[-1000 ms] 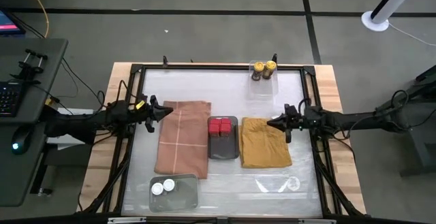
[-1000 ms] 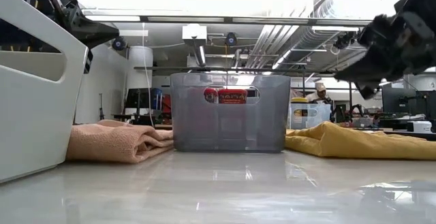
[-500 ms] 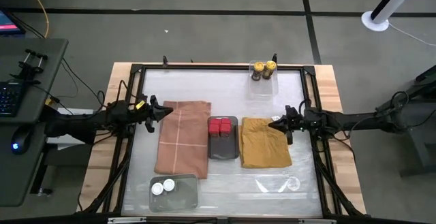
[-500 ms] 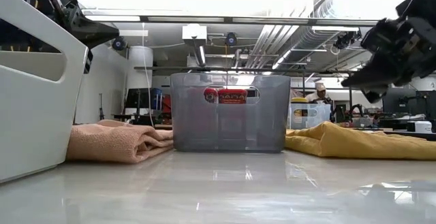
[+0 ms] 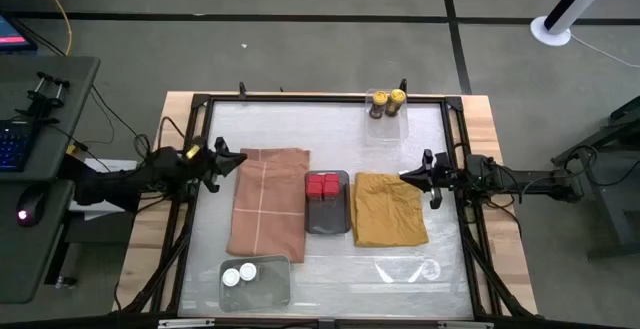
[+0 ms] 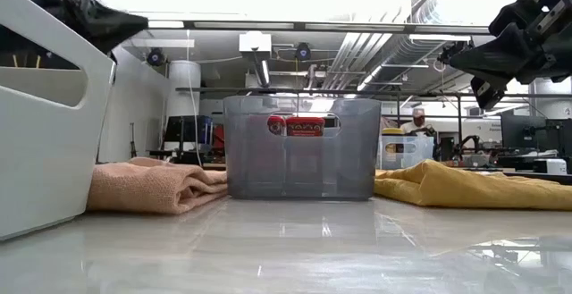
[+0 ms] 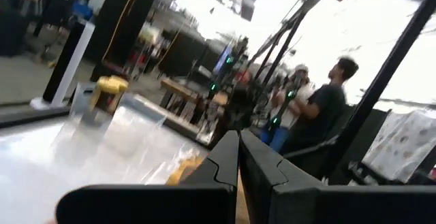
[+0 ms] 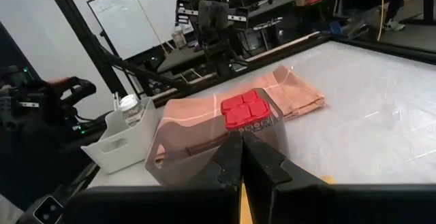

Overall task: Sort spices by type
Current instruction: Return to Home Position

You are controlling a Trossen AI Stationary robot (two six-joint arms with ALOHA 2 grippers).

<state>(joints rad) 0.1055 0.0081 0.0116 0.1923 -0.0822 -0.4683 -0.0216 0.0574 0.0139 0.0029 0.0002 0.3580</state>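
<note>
Four red boxy tins (image 5: 322,185) stand side by side in the dark grey tray (image 5: 327,219) at mid-table; they also show in the right wrist view (image 8: 245,108) and through the tray wall in the low view (image 6: 299,126). Two yellow-capped jars (image 5: 388,101) stand in a clear tray at the far edge. Two white-capped jars (image 5: 239,273) sit in a tray at the near left. My left gripper (image 5: 242,160) hovers shut over the salmon cloth's left edge. My right gripper (image 5: 402,177) hovers shut over the mustard cloth's right side. Neither holds anything.
A folded salmon cloth (image 5: 268,204) lies left of the grey tray and a mustard cloth (image 5: 388,209) right of it. A black frame (image 5: 300,97) borders the table. A person (image 7: 320,115) stands in the room beyond.
Both arms have risen a little. Both stay shut, and the spices have not moved.
</note>
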